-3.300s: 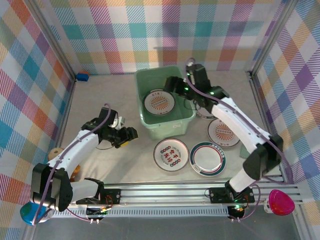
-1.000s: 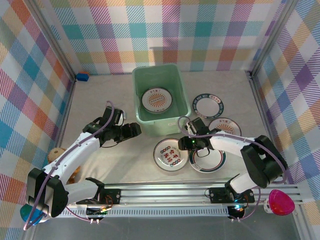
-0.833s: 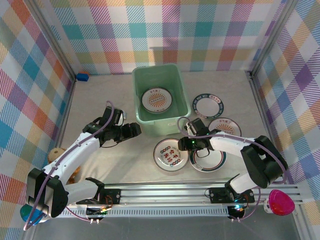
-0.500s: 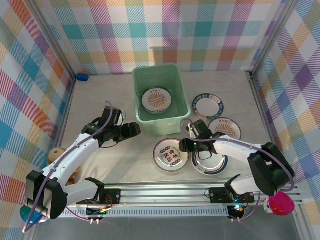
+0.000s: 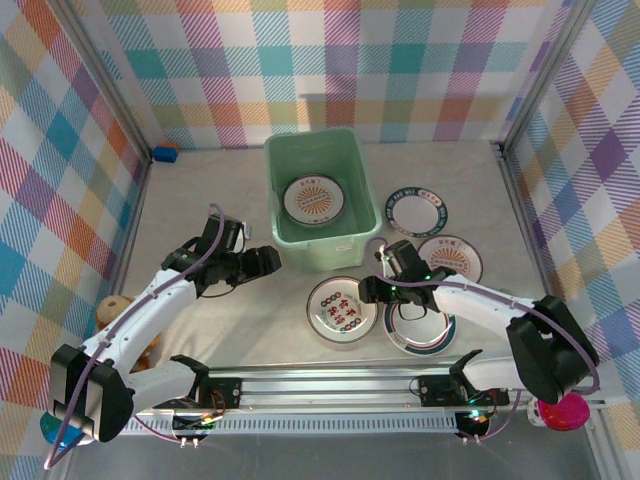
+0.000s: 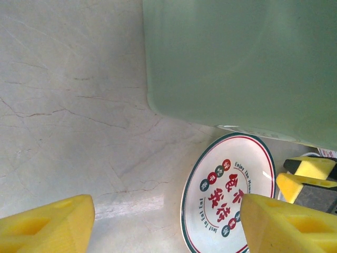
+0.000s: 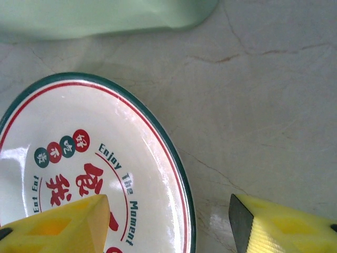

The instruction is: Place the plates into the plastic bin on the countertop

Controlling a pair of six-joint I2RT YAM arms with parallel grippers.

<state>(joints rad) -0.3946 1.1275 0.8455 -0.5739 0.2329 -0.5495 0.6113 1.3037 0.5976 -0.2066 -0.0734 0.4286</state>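
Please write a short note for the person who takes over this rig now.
Left gripper: open, empty, beside the bin.
Right gripper: open, straddling the rim of the lettered plate.
Done: the sunburst plate lies in the bin.
On the countertop: the lettered plate, green-rimmed plate, orange plate and ringed plate.
Left: put these four in the bin.

Five plates [image 5: 342,305] are counted in all. One plastic bin [image 5: 330,250] is seen. One small blue block [image 5: 165,153] is noted, and one pink dome-shaped object [image 5: 560,405] is counted too.
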